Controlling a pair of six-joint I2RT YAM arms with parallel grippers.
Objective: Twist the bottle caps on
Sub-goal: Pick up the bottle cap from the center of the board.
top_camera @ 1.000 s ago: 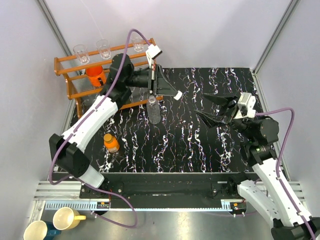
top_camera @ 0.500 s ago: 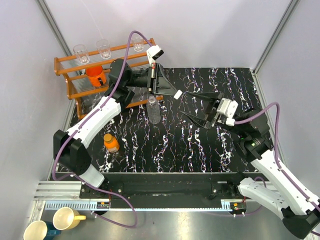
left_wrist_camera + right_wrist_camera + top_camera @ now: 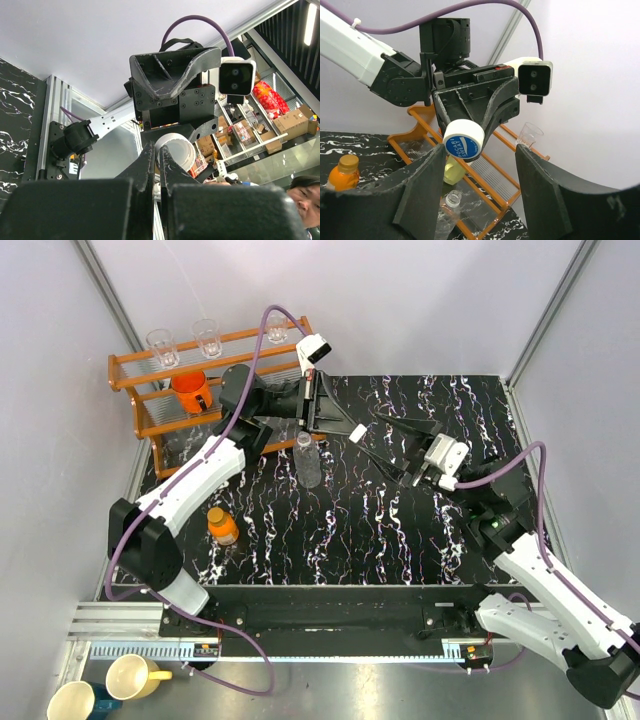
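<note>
Counter (image 3: 400, 530) carries the clear bottle (image 3: 308, 462), upright, neck open; judged light and thin-walled, so it could tip or dent under a side push. Orange bottle (image 3: 222, 525) stands front-left, already capped. Cap (image 3: 463, 140), white with blue label, is in the air to the right of the clear bottle, pinched in the closed left tool (image 3: 156, 152); judged light, rigid and smooth, best taken across its rim. Right tool (image 3: 479, 149) open, fingers either side of the cap, not touching. Versus a second ago: right tool has swung in from the right to bracket the cap; bottles unmoved
</note>
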